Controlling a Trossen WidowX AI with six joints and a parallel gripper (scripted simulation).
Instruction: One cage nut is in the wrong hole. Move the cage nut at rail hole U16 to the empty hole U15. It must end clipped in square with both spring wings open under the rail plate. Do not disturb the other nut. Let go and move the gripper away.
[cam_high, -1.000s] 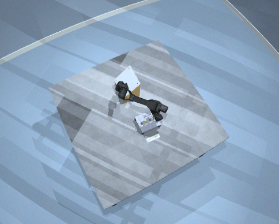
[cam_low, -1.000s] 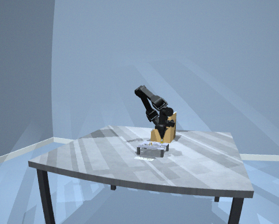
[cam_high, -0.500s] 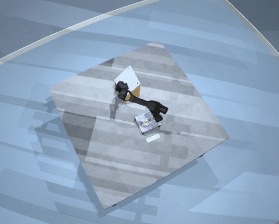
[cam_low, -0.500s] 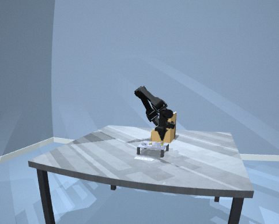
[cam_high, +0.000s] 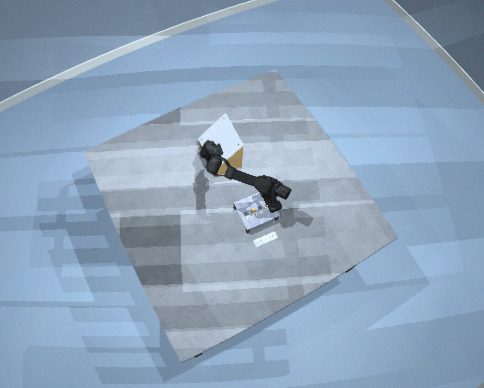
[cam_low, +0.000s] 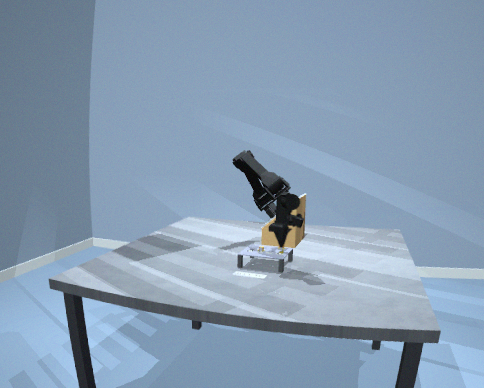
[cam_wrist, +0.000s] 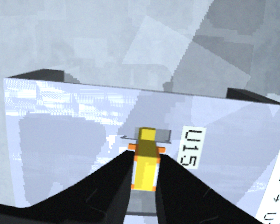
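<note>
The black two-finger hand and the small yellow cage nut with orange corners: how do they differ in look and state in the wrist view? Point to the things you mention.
The black two-finger hand (cam_high: 274, 208) (cam_low: 281, 246) (cam_wrist: 145, 161) is dark all over; the small yellow cage nut with orange corners (cam_wrist: 146, 172) is bright. The hand is gripping, while the nut is gripped between its fingers.

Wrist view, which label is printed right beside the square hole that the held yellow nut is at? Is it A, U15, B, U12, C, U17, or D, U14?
A: the label next to the hole reads U15, with the yellow nut between the gripper's fingers partly over that hole.
</note>
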